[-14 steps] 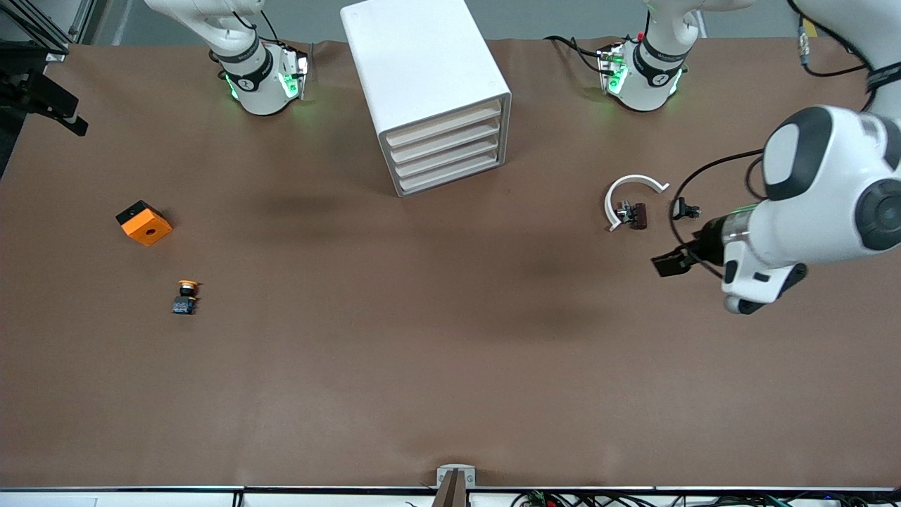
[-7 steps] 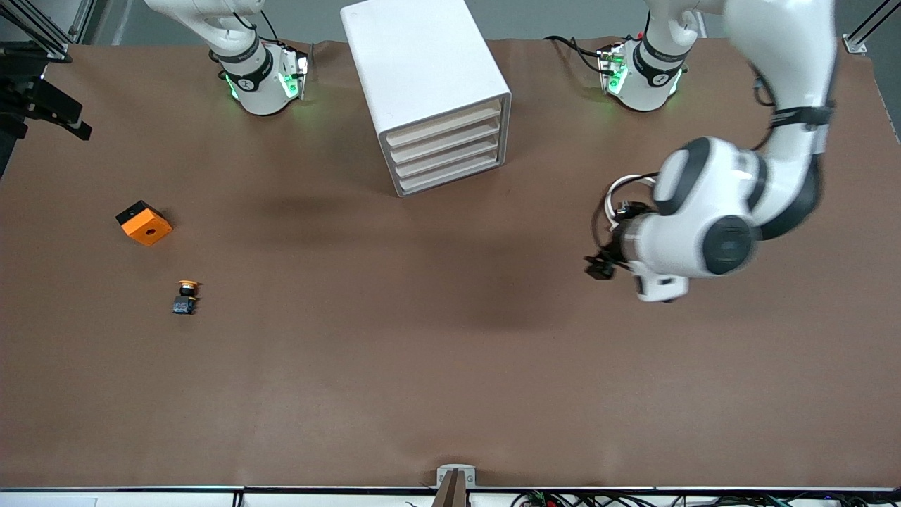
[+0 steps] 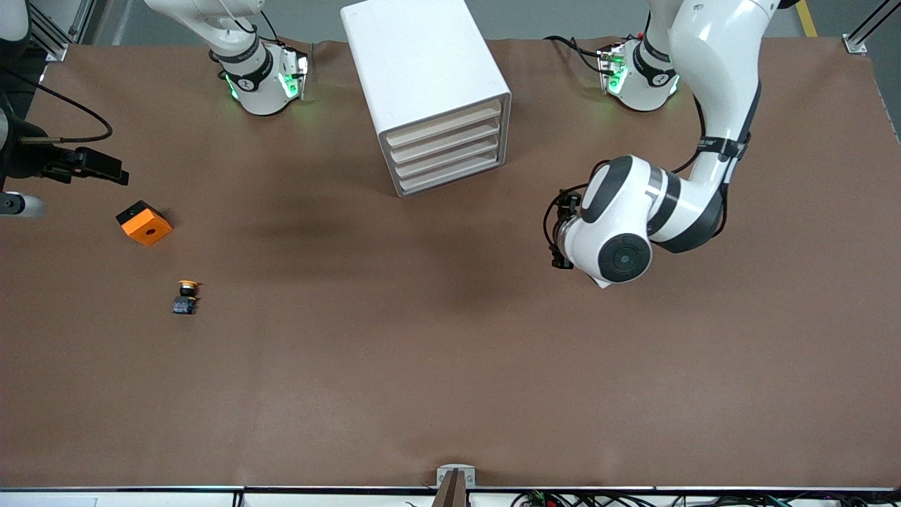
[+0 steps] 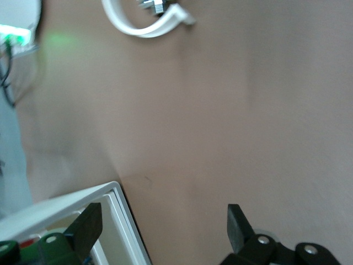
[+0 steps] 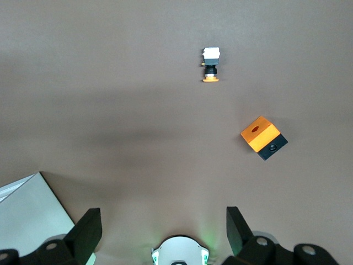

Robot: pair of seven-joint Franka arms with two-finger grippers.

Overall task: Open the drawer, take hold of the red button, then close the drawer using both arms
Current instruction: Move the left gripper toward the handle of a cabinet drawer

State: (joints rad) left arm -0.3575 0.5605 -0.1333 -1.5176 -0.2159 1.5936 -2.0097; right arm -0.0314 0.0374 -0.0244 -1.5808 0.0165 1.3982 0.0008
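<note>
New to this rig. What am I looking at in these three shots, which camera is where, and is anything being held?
Two white robot arms, bolted along one edge of a brown table, each ending in a black two-finger gripper.

The wide shot comes from a high camera facing the arms. The other two come from cameras on each arm's wrist, looking past the gripper fingers.

The left gripper hangs open over the table beside the white drawer cabinet, whose four drawers are all closed. The right gripper is open too, up over its end of the table. Neither holds anything.

On the table: an orange cube, a yellow-capped button nearer the front camera, and a white curved clip toward the left arm's end. Something red is visible inside the cabinet.
</note>
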